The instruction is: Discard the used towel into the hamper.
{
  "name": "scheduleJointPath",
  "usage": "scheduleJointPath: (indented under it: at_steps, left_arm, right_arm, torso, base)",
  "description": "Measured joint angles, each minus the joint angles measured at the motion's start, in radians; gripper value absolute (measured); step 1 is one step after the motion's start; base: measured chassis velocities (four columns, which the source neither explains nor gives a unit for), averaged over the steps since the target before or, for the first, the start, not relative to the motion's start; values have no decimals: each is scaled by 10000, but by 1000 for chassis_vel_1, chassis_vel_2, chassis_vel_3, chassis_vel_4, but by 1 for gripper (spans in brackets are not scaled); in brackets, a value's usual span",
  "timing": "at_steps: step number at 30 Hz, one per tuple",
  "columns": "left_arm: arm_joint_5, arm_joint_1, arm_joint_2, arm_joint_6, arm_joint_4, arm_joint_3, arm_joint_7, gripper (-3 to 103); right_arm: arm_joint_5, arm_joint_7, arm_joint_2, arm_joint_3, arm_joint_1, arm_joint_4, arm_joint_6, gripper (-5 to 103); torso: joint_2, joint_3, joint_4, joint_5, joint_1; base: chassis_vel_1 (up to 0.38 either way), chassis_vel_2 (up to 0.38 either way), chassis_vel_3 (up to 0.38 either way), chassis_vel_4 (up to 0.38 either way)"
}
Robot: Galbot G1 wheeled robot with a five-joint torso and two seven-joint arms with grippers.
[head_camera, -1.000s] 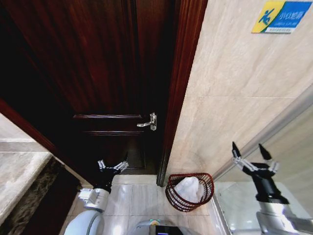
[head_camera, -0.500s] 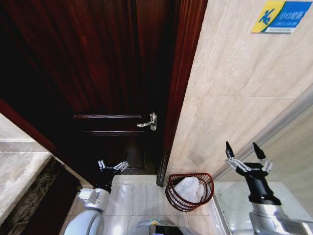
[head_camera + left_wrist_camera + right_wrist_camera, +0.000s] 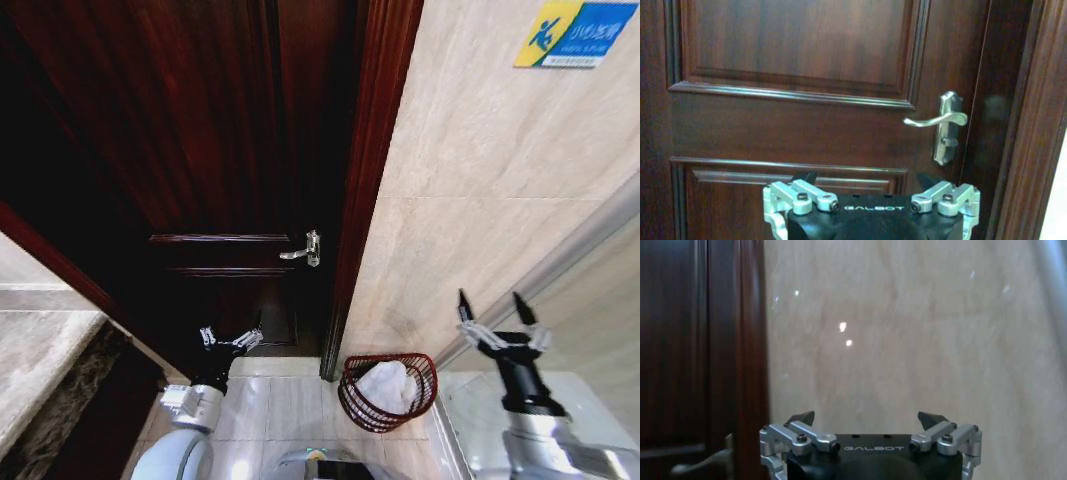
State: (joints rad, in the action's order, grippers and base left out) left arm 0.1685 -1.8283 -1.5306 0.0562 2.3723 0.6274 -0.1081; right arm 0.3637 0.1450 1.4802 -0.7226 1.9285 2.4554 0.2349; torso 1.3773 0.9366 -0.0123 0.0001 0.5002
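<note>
Towel (image 3: 385,384), white and crumpled, lies inside the hamper (image 3: 365,412), a round dark red-brown wire basket standing on the pale tiled floor (image 3: 285,405) at the foot of the marble wall (image 3: 480,170), just beside the dark wooden door frame (image 3: 360,200). The right gripper (image 3: 491,307) is raised off to the right of the hamper and well apart from it, in front of the marble wall, with its two dark fingertips spread wide and nothing between them; in the right wrist view the same gripper (image 3: 867,416) faces the pale stone with the door frame at the side. The left gripper (image 3: 231,333) hangs low in front of the dark wooden door (image 3: 200,150), left of the hamper, its fingers also parted and empty; in the left wrist view that gripper (image 3: 867,176) points at the door panels, with the silver lever handle (image 3: 941,122) off to one side. A blue and yellow sign (image 3: 573,33) is fixed high on the wall.
</note>
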Motion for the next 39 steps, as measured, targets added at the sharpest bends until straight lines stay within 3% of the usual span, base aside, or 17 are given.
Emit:
scheduleJointPath:
  at_steps: [7, 11, 23, 39]
  left_arm:
    - [0, 0, 1, 0, 0, 0, 0, 100]
    - [0, 0, 0, 0, 0, 0, 0, 100]
    - [0, 0, 0, 0, 0, 0, 0, 100]
    - [0, 0, 0, 0, 0, 0, 0, 100]
  right_arm:
    - [-1287, -649, 347, 1170, 24, -70, 13, 100]
    - [-1796, -924, 364, 1261, 94, -17, 17, 100]
    - [-1910, -1371, 163, 1443, 211, -65, -326, 100]
    - [-1891, -1376, 157, 1434, 215, -36, -345, 100]
  torso:
    - [0, 0, 0, -2, 0]
    - [0, 0, 0, -2, 0]
    - [0, 0, 0, -1, 0]
    - [0, 0, 0, -1, 0]
  base:
    - [0, 0, 0, 0]
    - [0, 0, 0, 0]
    - [0, 0, 0, 0]
    - [0, 0, 0, 0]
